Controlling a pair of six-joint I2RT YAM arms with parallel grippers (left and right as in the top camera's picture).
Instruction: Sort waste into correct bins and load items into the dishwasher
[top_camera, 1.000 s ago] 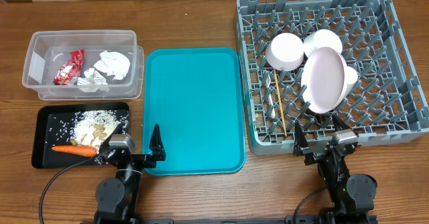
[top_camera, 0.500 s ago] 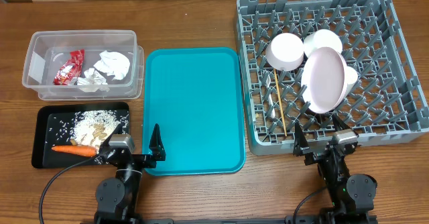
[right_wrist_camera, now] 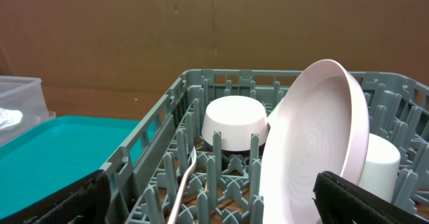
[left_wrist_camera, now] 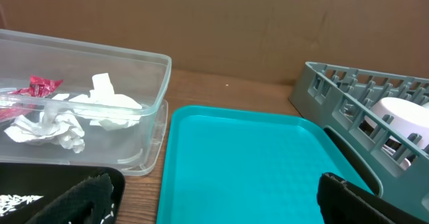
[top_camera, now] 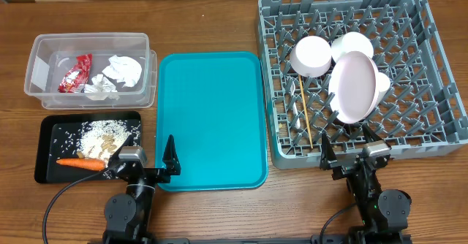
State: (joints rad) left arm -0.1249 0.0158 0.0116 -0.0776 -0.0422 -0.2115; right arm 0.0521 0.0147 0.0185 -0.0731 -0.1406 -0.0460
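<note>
The clear tub (top_camera: 44, 48) holds the red wrapper (top_camera: 75, 73) and crumpled napkins (top_camera: 121, 71). Below it, the black tray (top_camera: 50, 134) carries rice and nut scraps (top_camera: 104, 136) and the carrot (top_camera: 80, 164). In the grey dish rack (top_camera: 340, 1) stand the plate (top_camera: 353, 88), two bowls (top_camera: 312, 56) (top_camera: 352, 44), the cup (top_camera: 382, 82), the wooden stick (top_camera: 305, 116) and the fork (right_wrist_camera: 185, 182). My left gripper (top_camera: 147, 164) rests open at the front edge between the black tray and the teal tray. Open too, my right gripper (top_camera: 352, 156) sits at the rack's near wall, holding nothing.
The large teal serving tray (top_camera: 212, 120) lies between the bins and the rack, with nothing on it. A brown cardboard wall (left_wrist_camera: 221, 23) closes off the back of the table. Both arm bases stand at the table's front edge.
</note>
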